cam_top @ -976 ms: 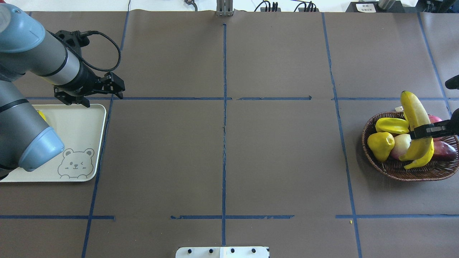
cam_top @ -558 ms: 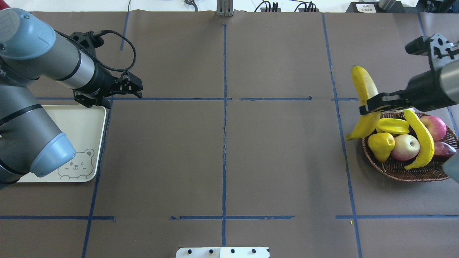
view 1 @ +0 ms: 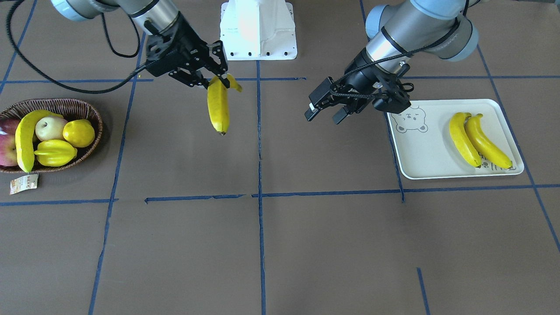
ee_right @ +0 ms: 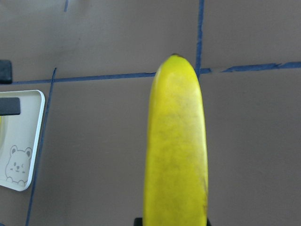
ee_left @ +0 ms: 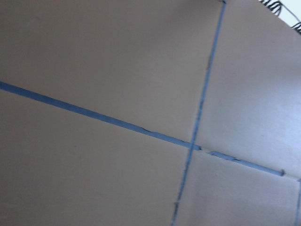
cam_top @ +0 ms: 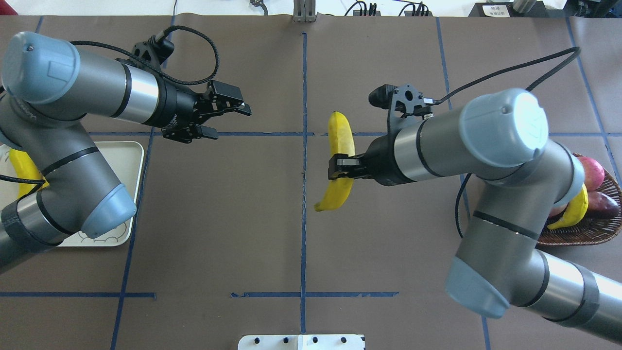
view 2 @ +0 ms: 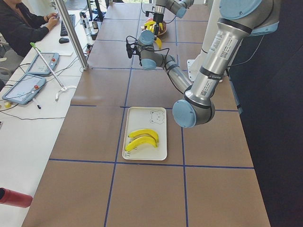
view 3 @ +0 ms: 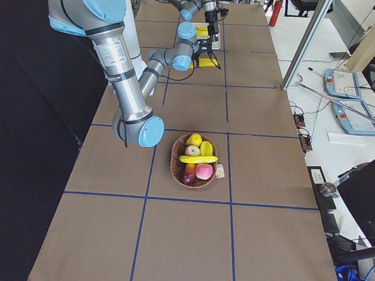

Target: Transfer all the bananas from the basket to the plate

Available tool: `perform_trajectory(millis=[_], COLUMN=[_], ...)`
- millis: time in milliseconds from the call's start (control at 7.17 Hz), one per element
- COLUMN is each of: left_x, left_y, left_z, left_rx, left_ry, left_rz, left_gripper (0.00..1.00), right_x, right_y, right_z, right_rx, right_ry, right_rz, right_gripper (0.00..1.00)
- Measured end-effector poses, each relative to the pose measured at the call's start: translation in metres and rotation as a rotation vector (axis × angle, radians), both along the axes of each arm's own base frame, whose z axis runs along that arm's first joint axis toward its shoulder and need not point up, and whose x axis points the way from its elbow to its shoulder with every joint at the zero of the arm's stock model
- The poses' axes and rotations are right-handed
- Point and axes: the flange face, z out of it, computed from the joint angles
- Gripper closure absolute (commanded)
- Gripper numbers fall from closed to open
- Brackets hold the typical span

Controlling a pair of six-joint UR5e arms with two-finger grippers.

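Banana (cam_top: 340,133) held mid-table, pinched in right gripper (cam_top: 340,167) — left gripper (cam_top: 227,121) spread wide near far right corner of plate (cam_top: 121,158).

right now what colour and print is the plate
Cream-white plate with a grey bear face in one corner; shows best in the front-facing view.

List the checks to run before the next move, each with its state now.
1. Right hand shut on held banana: ok.
2. Left hand open and empty: ok.
3. Held banana's ends stick out of the right hand for a second grasp: ok.
4. Room on plate: ok; two bananas lie side by side, the rest is bare.
5. Basket free of bananas: not ok; one banana lies in it.
6. Grasp firm enough: cannot tell.
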Motion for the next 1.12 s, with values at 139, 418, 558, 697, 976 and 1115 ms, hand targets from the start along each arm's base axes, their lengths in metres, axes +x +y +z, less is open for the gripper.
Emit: perform_trajectory(millis=[139, 418, 558, 697, 976, 1115], left_x=[0.013, 0.047, 0.062, 0.070, 0.079, 0.082], left_y=[0.011, 0.022, 0.021, 0.021, 0.023, 0.026], left_z=[-0.019, -0.053, -0.063, -0.067, -0.069, -0.068], left_rx=[0.001, -0.021, -0.029, -0.033, -0.036, -0.037], left_ry=[0.056, 0.110, 0.116, 0.117, 0.116, 0.113], left_rz=[0.022, 0.050, 0.053, 0.056, 0.067, 0.073], left_gripper=[0.01, 0.02, 0.03, 0.12, 0.76, 0.98], right_x=[-0.016, -0.029, -0.032, -0.033, -0.033, -0.032], right_y=[0.010, 0.021, 0.025, 0.027, 0.028, 0.028], right_z=[-0.013, -0.027, -0.032, -0.034, -0.035, -0.036], right_rx=[-0.001, 0.008, 0.013, 0.015, 0.018, 0.019], right_ry=[-0.016, -0.035, -0.041, -0.044, -0.048, -0.049], right_rz=[0.001, 0.000, -0.001, -0.002, -0.002, -0.002], right_gripper=[0.99, 0.99, 0.99, 0.99, 0.99, 0.92])
